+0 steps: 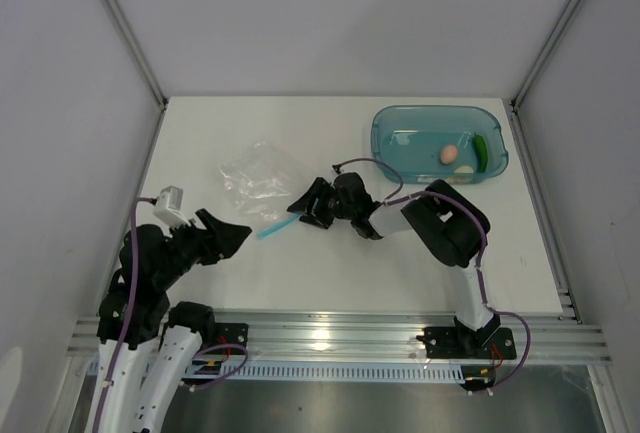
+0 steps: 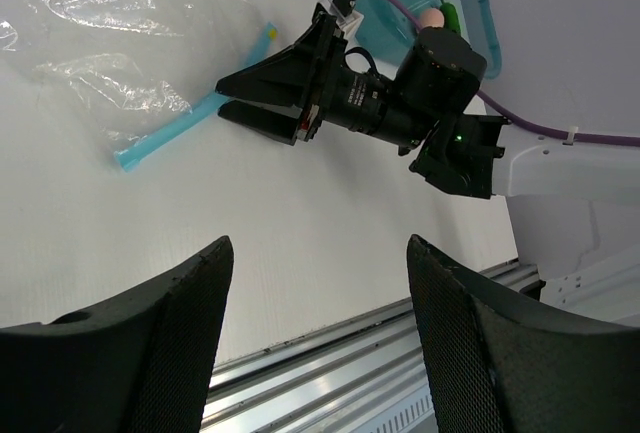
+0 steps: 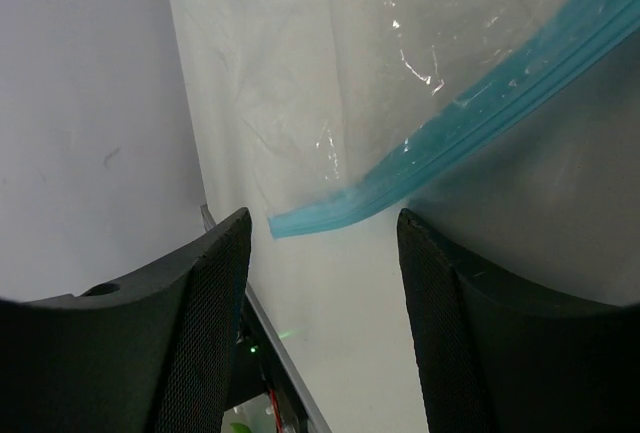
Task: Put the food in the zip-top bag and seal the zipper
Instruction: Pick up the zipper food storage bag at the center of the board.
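From where I stand, nothing of the job looks done yet. On the white table (image 1: 330, 273) the translucent teal-blue oval plastic tub (image 1: 395, 123) sits in the far right corner. The clear, crinkly thin plastic bag (image 1: 255, 175) lies flat and apparently empty left of the middle, well apart from the tub. Its narrow light blue press strip (image 1: 272, 228) runs along the side toward the table's near edge, and I can't tell whether that mouth is pressed shut or parted. All the food is in the tub: the slim dark green cucumber-like piece (image 1: 481, 151) against its right wall, the peach-pink egg-shaped piece (image 1: 448, 154) just beside it, and what looks like the small cream-white round piece (image 1: 466, 169) half hidden by the right arm. So everything is left to do: each piece has to be carried across and put into the bag, and then the strip pressed closed. The right claw (image 3: 320, 228) reaches low over the middle of the table with its jaws standing fairly wide; the end of the blue strip lies in the gap ahead of them, and I judge nothing is gripped. The left claw (image 2: 320, 253), near the table's near left corner, is likewise well parted and empty, hanging clear of the bag.
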Robot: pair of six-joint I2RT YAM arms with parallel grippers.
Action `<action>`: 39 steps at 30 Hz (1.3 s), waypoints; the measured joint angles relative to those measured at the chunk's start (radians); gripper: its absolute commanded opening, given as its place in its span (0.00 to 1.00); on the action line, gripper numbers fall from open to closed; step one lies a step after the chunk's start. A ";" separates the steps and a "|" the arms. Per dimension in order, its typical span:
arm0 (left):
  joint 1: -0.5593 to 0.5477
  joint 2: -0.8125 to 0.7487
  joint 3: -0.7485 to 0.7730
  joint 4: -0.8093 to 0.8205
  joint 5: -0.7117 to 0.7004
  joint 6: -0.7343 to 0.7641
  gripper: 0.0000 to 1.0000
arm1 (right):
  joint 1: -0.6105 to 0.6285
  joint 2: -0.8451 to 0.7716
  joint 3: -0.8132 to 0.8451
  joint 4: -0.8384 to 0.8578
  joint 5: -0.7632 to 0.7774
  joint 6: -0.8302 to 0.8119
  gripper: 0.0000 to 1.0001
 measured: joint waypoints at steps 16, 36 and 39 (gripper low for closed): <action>0.000 0.042 0.000 -0.002 0.008 0.027 0.68 | -0.014 0.020 -0.026 0.058 0.018 0.014 0.33; 0.000 0.147 0.006 -0.009 0.031 0.102 0.59 | -0.027 0.065 0.006 0.086 0.013 0.019 0.00; -0.009 0.168 0.012 -0.008 0.029 0.121 0.59 | -0.027 0.047 0.003 0.067 0.010 0.010 0.00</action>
